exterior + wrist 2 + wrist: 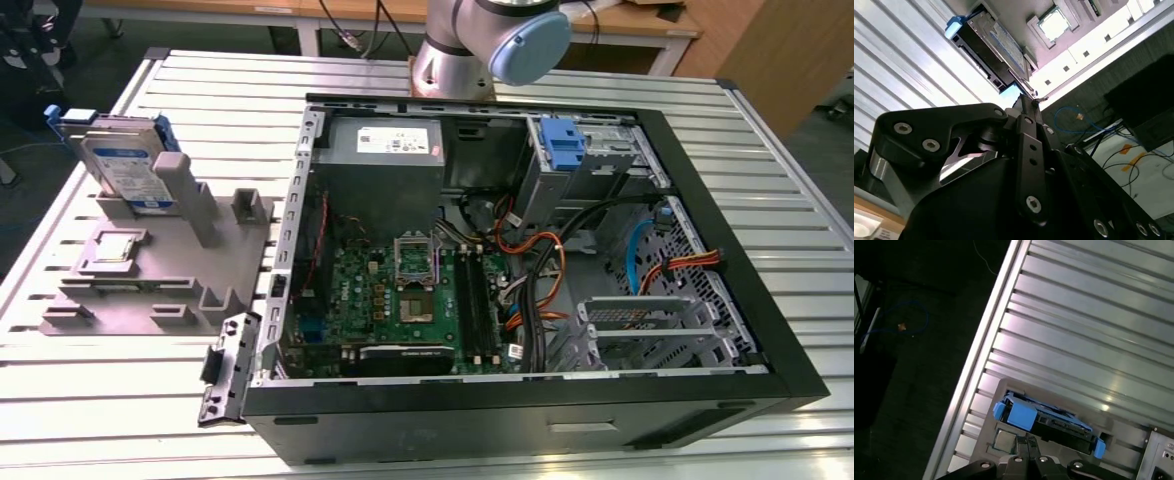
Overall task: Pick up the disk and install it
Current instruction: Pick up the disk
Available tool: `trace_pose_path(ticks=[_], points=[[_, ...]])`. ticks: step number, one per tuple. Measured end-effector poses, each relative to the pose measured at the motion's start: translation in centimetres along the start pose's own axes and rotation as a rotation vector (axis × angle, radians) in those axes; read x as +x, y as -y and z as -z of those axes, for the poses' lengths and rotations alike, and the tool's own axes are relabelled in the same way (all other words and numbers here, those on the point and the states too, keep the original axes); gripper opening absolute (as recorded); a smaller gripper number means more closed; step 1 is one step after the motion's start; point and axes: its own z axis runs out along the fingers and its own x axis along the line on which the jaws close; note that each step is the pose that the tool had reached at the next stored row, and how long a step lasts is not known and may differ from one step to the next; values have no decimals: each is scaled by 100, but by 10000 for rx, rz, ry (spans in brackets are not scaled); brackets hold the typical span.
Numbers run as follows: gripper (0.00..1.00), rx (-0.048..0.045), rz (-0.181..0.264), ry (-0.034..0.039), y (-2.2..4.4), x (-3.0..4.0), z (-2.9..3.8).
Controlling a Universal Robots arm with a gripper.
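At the exterior view's upper left, the flat grey metal disk (pixel 120 160), with a white-and-blue label and a blue plastic carrier, stands on edge and tilted in a grey plastic fixture plate (pixel 174 270). It leans against one of the plate's upright posts. Just below it in the frame, a small square silver processor (pixel 114 246) lies flat in a recess of the same plate. The plate rests on the ribbed aluminium worktop (pixel 107 420).

Toward the centre, an open black desktop computer case (pixel 534 398) lies on its side on the worktop. Inside it are a grey power supply box (pixel 387 140) at the top and a green motherboard (pixel 387 300) below. The grey-and-blue robot arm (pixel 494 40) rises behind the case at the upper edge. At the exterior view's right, an upright blue plastic bracket (pixel 567 150) sits on the silver drive bay (pixel 621 150).

In both wrist views the black tool (pixel 1026 441) (pixel 1024 102) has its fingertips together, with nothing between them. It points toward the disk (pixel 1059 426) (pixel 994 45), which sits in the fixture, unheld.
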Motion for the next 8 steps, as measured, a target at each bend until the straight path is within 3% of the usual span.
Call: trace_pose_path(ticks=[8], points=[[10, 10, 1048, -50, 0, 0, 0]])
